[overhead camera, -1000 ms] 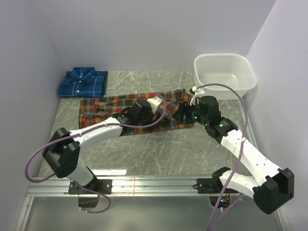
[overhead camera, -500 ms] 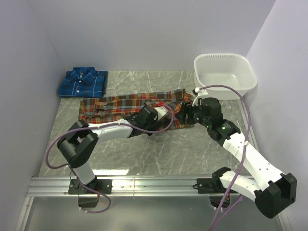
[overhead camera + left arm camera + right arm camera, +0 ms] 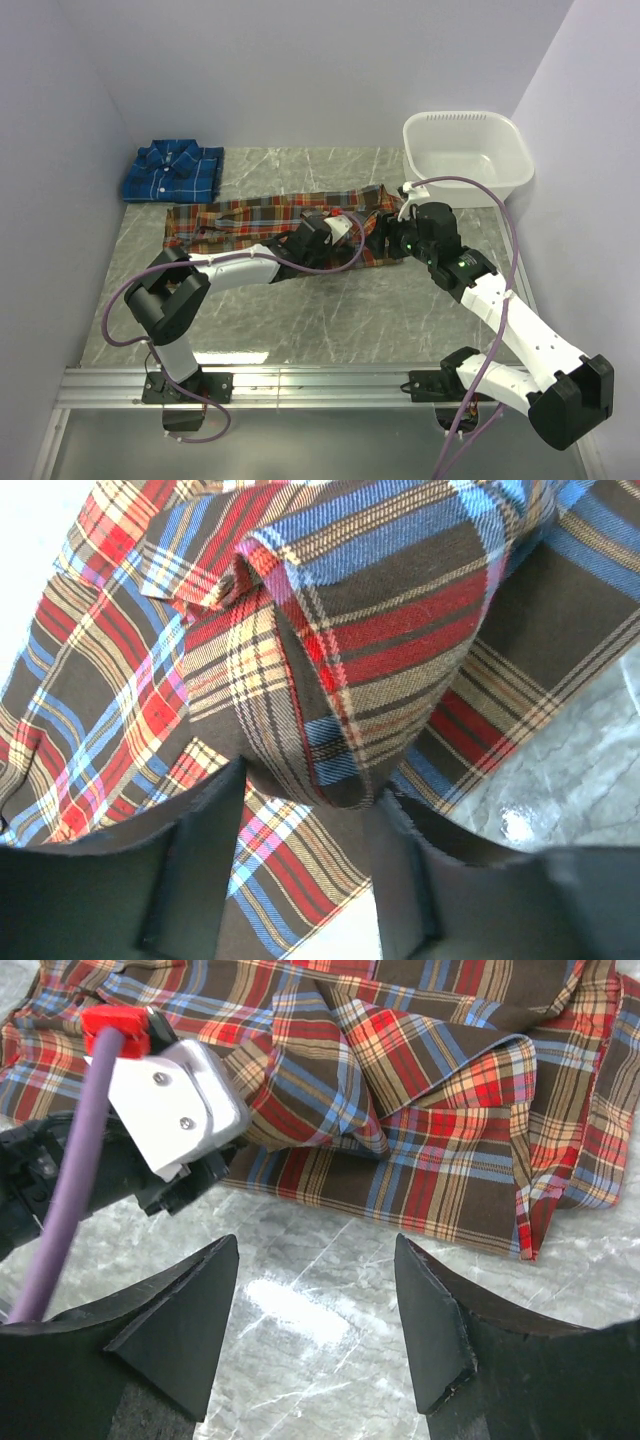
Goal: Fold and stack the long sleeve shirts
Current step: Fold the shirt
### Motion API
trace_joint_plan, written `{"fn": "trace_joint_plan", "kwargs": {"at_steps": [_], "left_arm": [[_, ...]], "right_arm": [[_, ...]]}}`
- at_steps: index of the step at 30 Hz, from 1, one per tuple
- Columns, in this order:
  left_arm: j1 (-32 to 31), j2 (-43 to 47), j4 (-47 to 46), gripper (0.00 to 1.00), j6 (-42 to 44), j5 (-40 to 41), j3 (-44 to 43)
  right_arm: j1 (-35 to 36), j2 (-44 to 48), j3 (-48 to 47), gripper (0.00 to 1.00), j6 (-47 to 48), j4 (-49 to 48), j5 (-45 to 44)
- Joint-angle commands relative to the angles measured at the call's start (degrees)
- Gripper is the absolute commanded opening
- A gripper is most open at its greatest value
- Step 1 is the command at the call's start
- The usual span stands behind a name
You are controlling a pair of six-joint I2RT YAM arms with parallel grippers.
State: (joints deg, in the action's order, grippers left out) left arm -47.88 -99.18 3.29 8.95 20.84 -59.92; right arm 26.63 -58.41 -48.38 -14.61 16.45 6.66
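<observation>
Red plaid shirt lies spread and rumpled mid-table. The blue plaid shirt sits folded at the far left corner, well apart.

Left gripper is down on the red shirt, its fingers either side of a raised ridge of cloth. We cannot tell whether they pinch it yet.

Right gripper hovers over bare marble just beside the shirt's near edge, fingers apart and holding nothing.

Risks, as we judge them:
- The ridge looks several layers thick, so a lift may drag the whole bundle rather than one edge.
- A shallow bite could slip free.
- The two wrists are close, and the right could snag the left's cable.
</observation>
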Motion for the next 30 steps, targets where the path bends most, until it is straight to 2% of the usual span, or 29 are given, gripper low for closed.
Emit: {"fn": "trace_joint_plan", "kwargs": {"at_steps": [1,5,7,8,9,13,16,17,18,23,26,30], "left_arm": [[-0.29,-0.40,-2.50,0.52,0.28,-0.80,-2.30],[-0.37,-1.19,-1.45,0.23,-0.25,-1.94,-2.66],[-0.29,-1.02,-0.22,0.12,-1.38,-3.17,-3.18],[-0.29,-0.76,1.27,0.03,-1.74,-3.44,-3.97],[-0.29,0.11,2.15,0.00,-2.18,-3.96,-4.32],[0.41,3.89,7.16,0.00,-5.95,-7.99,-7.22],[4.53,6.01,14.97,0.01,-8.51,-13.78,-10.20],[5.94,6.45,16.56,0.00,-10.60,-18.51,-10.65],[8.74,7.32,19.97,0.00,-10.62,-20.30,-11.00],[15.08,7.51,33.41,0.01,-9.66,-28.56,-14.52],[16.85,7.68,36.34,0.00,-9.74,-29.19,-15.14],[20.01,7.33,40.13,0.01,-12.63,-22.88,-15.58]], "right_arm": [[-0.09,0.05,0.04,0.70,0.64,-0.10,-0.68],[0.00,-0.12,0.13,0.70,0.64,-0.19,-0.77],[0.00,-0.12,0.13,0.70,0.72,-0.01,-0.94],[0.00,-0.04,0.13,0.70,0.72,-0.01,-1.20],[-0.09,0.05,0.22,0.70,0.72,-0.10,-1.38],[-0.09,0.40,0.04,0.70,0.81,0.16,-2.00],[-0.09,0.67,-0.13,0.70,0.81,0.25,-2.17],[-0.09,0.67,-0.14,0.70,0.90,0.25,-2.17],[-0.09,0.67,-0.14,0.69,0.73,0.16,-2.09],[-0.09,-0.21,-0.31,0.69,-0.24,0.16,-0.68],[-0.09,-0.65,-0.40,0.68,-0.77,-0.27,1.08],[0.00,-1.18,-0.75,0.68,-1.38,-0.63,2.57]]}}
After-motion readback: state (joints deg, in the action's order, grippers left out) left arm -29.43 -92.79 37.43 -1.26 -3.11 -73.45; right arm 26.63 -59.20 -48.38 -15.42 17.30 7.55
